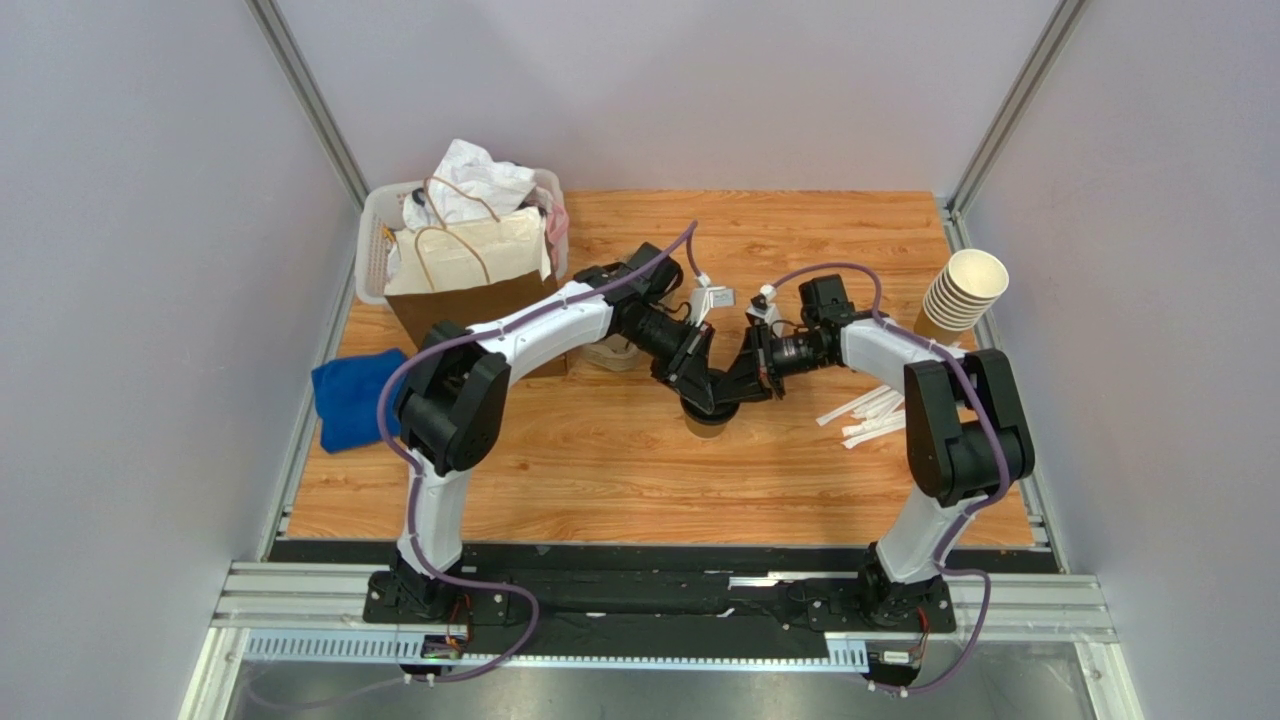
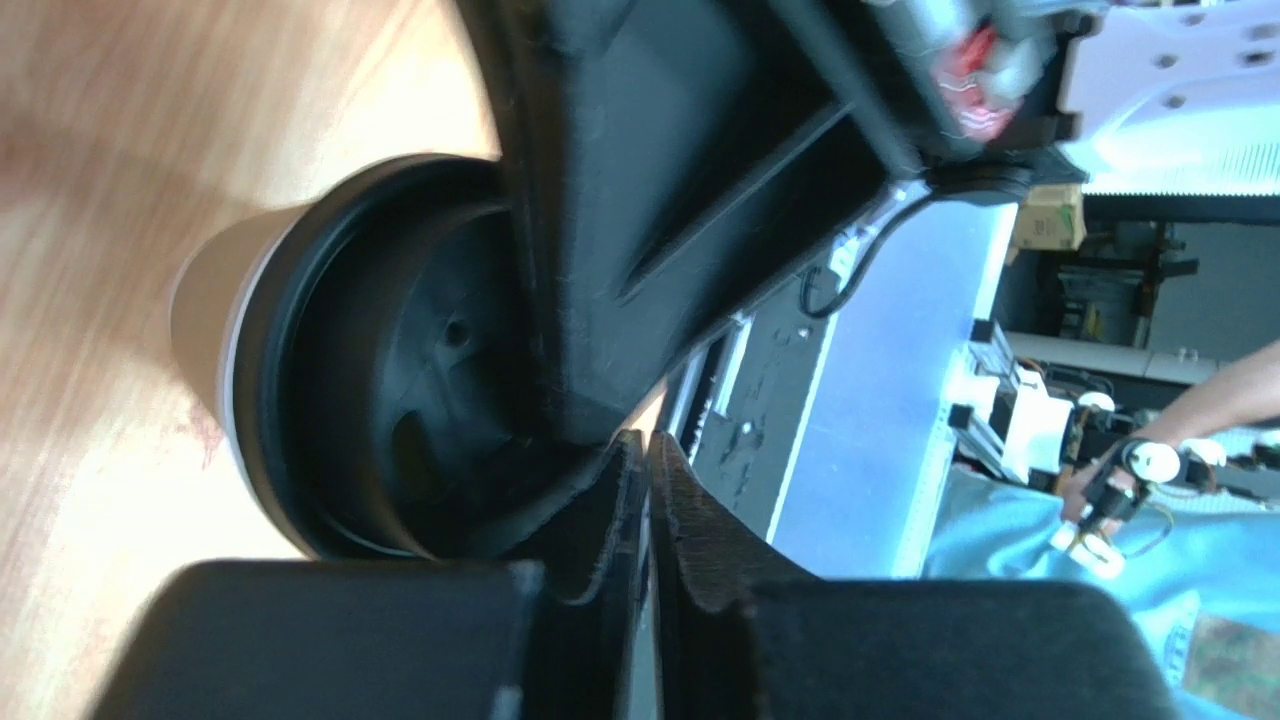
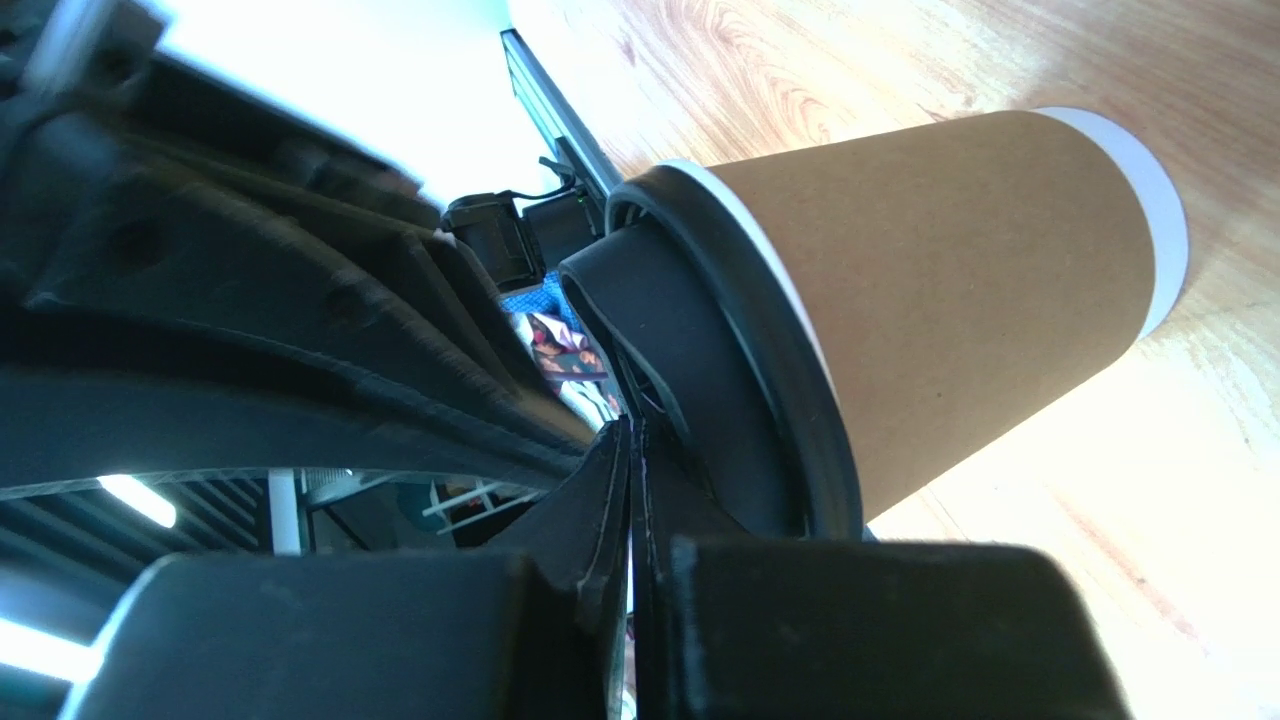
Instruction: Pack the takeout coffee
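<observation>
Left gripper [image 2: 646, 446] closed tight at the black lid [image 2: 376, 393] of the coffee cup [image 3: 962, 285], right gripper [image 3: 631, 432] clenched shut beside the same lid, cup upright on the table [image 1: 601, 480].

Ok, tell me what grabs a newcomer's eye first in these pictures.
The left hand and right hand, both closed, meet at the black lid of the takeout coffee in the middle of the table. At the back left a brown paper bag stands in front of a white basket, and a stack of cream cups sits at the right edge.
</observation>
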Robot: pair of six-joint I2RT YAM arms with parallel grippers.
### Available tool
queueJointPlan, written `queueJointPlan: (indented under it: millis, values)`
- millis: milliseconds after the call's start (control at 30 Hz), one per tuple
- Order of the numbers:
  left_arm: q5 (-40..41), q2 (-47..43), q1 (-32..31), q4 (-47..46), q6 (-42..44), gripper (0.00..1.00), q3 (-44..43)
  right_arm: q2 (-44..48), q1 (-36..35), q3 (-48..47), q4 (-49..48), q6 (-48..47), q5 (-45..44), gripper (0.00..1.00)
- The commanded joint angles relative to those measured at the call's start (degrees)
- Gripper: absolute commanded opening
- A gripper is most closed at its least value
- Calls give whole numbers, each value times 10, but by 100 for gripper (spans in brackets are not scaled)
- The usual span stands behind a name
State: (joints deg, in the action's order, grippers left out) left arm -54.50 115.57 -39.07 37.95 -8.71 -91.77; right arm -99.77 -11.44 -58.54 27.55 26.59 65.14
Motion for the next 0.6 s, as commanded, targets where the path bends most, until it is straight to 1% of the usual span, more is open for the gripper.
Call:
queueJointPlan:
  millis: [0,300,367,433,567]
  values:
    - [35,26,2,27,15,8,-29,-16,2,-25,20,-36,2,0]
    - [41,54,4,24,19,3,-9,-54,5,-27,42,-70,-4,0]
    - [32,58,7,19,14,3,-4,-64,5,-27,42,-72,-4,0]
    - [22,55,7,19,23,3,-2,-67,6,-30,44,-73,2,0]
    - [-10,15,7,10,33,4,5,-54,5,-40,52,-73,30,0]
